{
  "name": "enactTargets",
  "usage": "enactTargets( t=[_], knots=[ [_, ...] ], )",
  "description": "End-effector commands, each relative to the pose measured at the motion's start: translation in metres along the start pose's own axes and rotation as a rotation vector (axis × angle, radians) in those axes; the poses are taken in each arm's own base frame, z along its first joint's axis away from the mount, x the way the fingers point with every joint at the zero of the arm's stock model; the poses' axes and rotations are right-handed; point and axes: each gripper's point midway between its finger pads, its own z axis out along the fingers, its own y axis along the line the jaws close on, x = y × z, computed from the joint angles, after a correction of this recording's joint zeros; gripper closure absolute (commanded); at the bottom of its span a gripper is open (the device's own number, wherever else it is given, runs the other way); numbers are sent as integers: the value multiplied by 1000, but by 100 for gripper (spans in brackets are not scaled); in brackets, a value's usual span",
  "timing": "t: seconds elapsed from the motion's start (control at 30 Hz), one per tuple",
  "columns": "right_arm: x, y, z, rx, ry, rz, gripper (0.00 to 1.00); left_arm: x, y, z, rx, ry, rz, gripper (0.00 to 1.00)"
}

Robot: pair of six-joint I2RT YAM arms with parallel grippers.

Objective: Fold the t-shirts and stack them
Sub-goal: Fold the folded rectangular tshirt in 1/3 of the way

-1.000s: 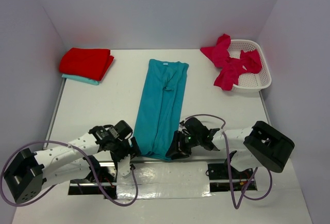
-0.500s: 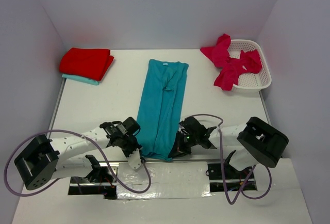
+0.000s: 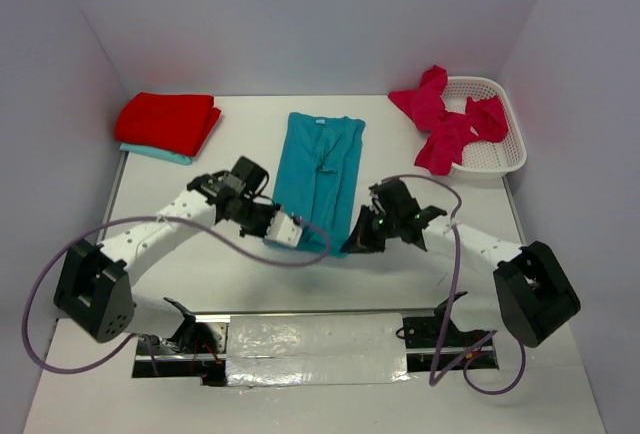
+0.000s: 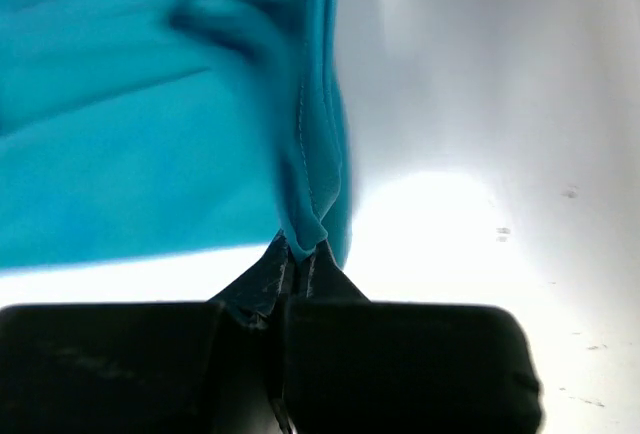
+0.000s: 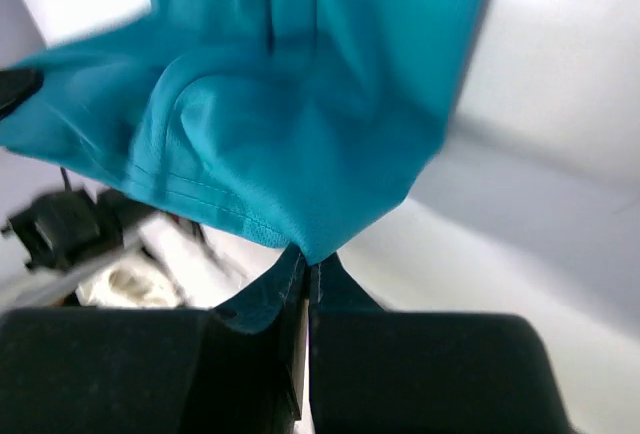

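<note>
Since left gripper (image 3: 292, 233) and right gripper (image 3: 357, 243) are each clamped shut on a near-hem corner of the teal t-shirt (image 3: 322, 166), I read this as the lengthwise half-fold: hem carried toward the collar at 12 o'clock. Wrist views confirm it: cloth pinched right at the tips on both sides, stitched edge bunched between the jaws. Shirt is narrowed to a long strip at table (image 3: 150, 194) centre, running 6 to 12; near end is lifted off the surface, far end lies flat. Two corner grips make sense: they hold the hem taut and square so the fold lands straight. Folded stack (image 3: 167, 122) sits at 10 o'clock, red on top of a teal one, well apart from the work area, likely the drop spot. Magenta t-shirts (image 3: 445, 126) at 2 o'clock hang over the basket (image 3: 505, 94) rim, unfolded, so they look queued. Risk: one corner slipping gives a skewed fold.
</note>
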Motion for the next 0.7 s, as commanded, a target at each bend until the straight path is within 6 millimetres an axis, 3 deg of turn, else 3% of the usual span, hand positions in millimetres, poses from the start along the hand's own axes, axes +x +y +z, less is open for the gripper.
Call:
enactTargets(
  t=[0.0,0.07,0.13,0.17,0.2,0.37,0.5,0.67],
  knots=[
    [-36,-6,-12,78,-20,-109,100,-2,10,-12,63,-67,-235,100],
    [-59,-6,-3,83,-16,-98,100,1,36,-18,16,-72,-270,100],
    [-71,-3,4,68,5,-109,100,11,48,-11,21,-56,-312,100],
    [-78,-12,12,90,24,-86,100,20,56,-11,6,-46,-344,100],
    [-90,-6,12,87,14,-95,100,27,64,-7,7,-35,-374,100],
    [-126,-16,15,103,-30,-58,100,47,97,6,-56,-9,-435,100],
    [-141,-14,20,86,-26,-55,100,54,118,18,-120,-18,-451,100],
    [-159,-16,20,98,-37,-44,100,65,144,18,-210,-8,-446,100]
  ],
)
